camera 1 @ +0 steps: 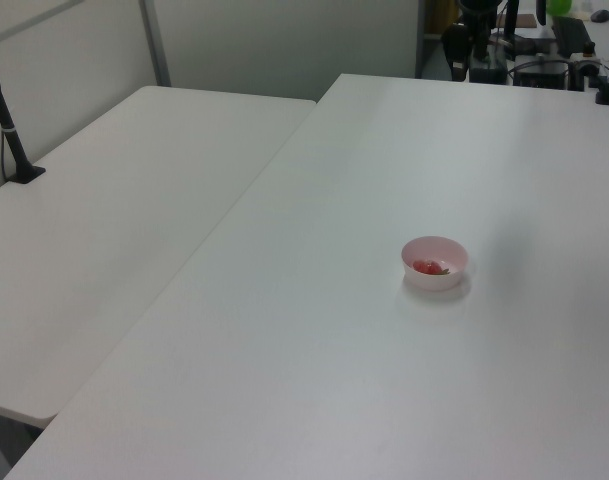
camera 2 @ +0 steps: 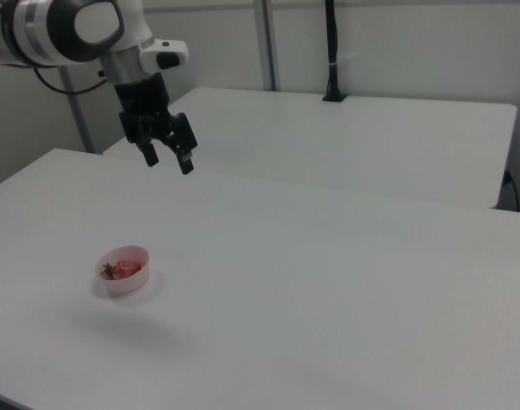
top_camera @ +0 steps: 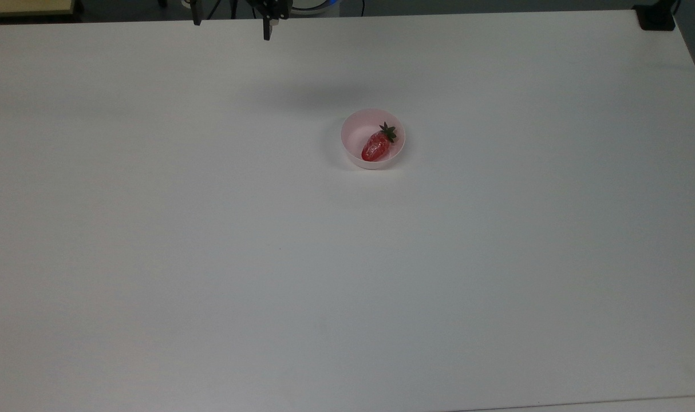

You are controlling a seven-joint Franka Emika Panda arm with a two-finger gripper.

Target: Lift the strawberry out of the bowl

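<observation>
Starting at the right view's left, the robot arm (camera 2: 63, 30) is reaching in from the corner, and its hand (camera 2: 167, 157) is hanging in the air above the white table (camera 2: 328, 282), fingers spread apart with nothing between them. Below it and toward the right view's left, the pale pink bowl (camera 2: 123, 269) is sitting on the table, well apart from the hand, and the strawberry (camera 2: 127, 269) is lying inside it.

In the top view the bowl (top_camera: 372, 139) is resting a little right of the middle, and the strawberry (top_camera: 376, 146) is lying tilted in it, red tip toward the near rim, green cap pointing up and to the top view's right. The hand (top_camera: 233, 20) is being cut off by the top edge, two dark fingers poking down over the far side of the table (top_camera: 210, 257).

A second white table (camera 1: 114, 230) is standing edge to edge on the left view's left, with a black post (camera 1: 9, 125) clamped to it. Pale walls are closing the room behind. In the left view the strawberry (camera 1: 429, 267) is showing as little more than a red patch inside the bowl (camera 1: 434, 262), and the clutter at the far end is too dark to make out.
</observation>
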